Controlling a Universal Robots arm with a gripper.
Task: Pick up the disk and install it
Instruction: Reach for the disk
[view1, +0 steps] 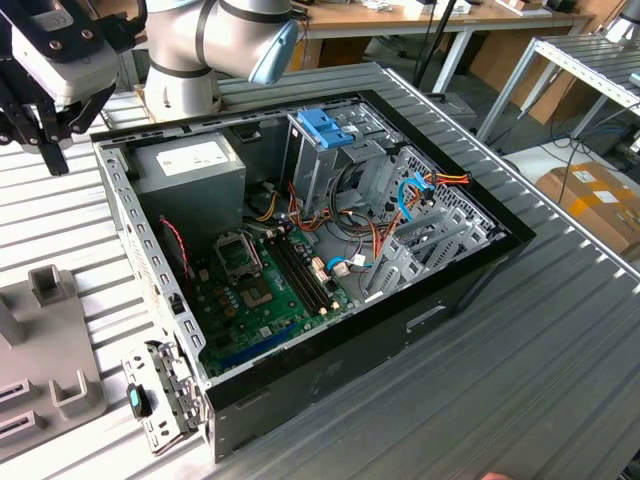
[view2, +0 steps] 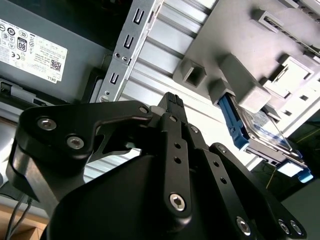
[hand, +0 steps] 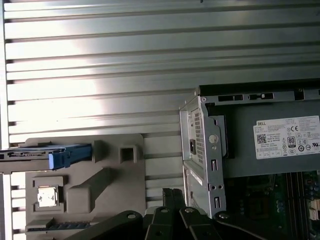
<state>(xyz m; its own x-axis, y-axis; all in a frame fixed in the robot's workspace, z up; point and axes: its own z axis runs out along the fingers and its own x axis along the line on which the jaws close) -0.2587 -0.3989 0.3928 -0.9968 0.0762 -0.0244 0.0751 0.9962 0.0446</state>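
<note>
A black end effector (hand: 172, 194) on a grey robot arm hung above the ribbed metal desk (view1: 560, 330), over the strip between an open black computer case (view1: 400, 330) and a grey moulded plastic holder (hand: 115, 172). Its fingers looked pressed together, gripping nothing. The flat dark disk (hand: 50, 154), framed by bright blue side rails, stood on edge in a slot at the holder's edge, untouched. The pick-up appeared barely begun; grasping would likely need the fingers spread and squared across the disk's thin body.

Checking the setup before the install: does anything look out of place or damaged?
Nothing stands out. The disk sits slotted in the grey fixture beside the open case, and no damage shows.
</note>
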